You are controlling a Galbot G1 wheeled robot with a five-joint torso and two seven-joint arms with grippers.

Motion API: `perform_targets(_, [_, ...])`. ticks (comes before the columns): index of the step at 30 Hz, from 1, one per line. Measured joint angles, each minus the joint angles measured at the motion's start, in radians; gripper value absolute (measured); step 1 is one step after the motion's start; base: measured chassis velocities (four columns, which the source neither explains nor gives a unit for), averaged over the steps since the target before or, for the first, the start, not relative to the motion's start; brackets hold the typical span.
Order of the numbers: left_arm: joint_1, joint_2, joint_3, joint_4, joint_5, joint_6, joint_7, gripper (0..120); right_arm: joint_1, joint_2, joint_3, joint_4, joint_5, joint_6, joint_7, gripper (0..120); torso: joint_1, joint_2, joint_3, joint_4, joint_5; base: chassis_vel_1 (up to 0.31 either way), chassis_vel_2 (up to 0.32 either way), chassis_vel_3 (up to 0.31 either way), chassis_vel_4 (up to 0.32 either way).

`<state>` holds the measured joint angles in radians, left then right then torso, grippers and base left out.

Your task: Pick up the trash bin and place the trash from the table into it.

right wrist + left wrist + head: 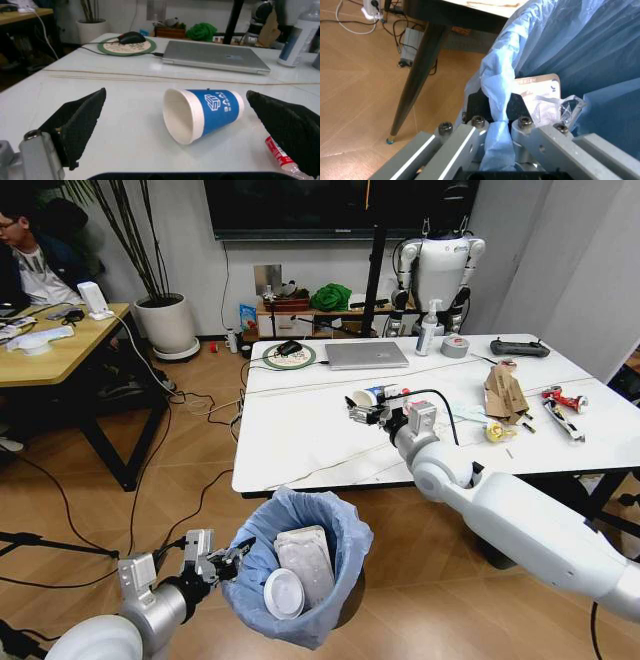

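Observation:
The trash bin, lined with a crinkly light-blue bag, is held up off the floor just in front of the table. A flat white packet and a round white lid lie inside it. My left gripper is shut on the bin's rim, and the bag's blue edge is pinched between its fingers. A blue-white paper cup lies on its side on the table, mouth toward my right gripper. That gripper is open, with its pads on either side of the cup and not touching it. In the head view the right gripper hovers just in front of the cup.
Torn brown cardboard, a red-white pack and a yellow scrap lie on the table's right part. A silver laptop, bottle and tape roll sit at the back. A black table leg is beside the bin.

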<state>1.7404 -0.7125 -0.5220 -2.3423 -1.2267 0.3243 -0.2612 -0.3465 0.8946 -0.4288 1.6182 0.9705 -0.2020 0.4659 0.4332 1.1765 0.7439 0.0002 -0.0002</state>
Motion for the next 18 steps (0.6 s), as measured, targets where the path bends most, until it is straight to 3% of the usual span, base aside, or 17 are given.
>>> perform_targets(6, [-0.006,-0.002,0.005,0.002,-0.001,0.000,0.001,0,0.055,0.072,-0.024,-0.136,0.007,-0.031,0.039,100,0.000,0.000,0.000,0.0001,-0.0001,0.000,0.000,0.000,0.000])
perform_targets(18, [-0.019,-0.002,0.010,0.011,-0.004,-0.001,0.003,0,0.084,0.159,-0.056,-0.271,-0.016,-0.035,0.042,100,0.000,0.000,0.000,0.0000,0.0001,0.000,0.000,0.000,0.000])
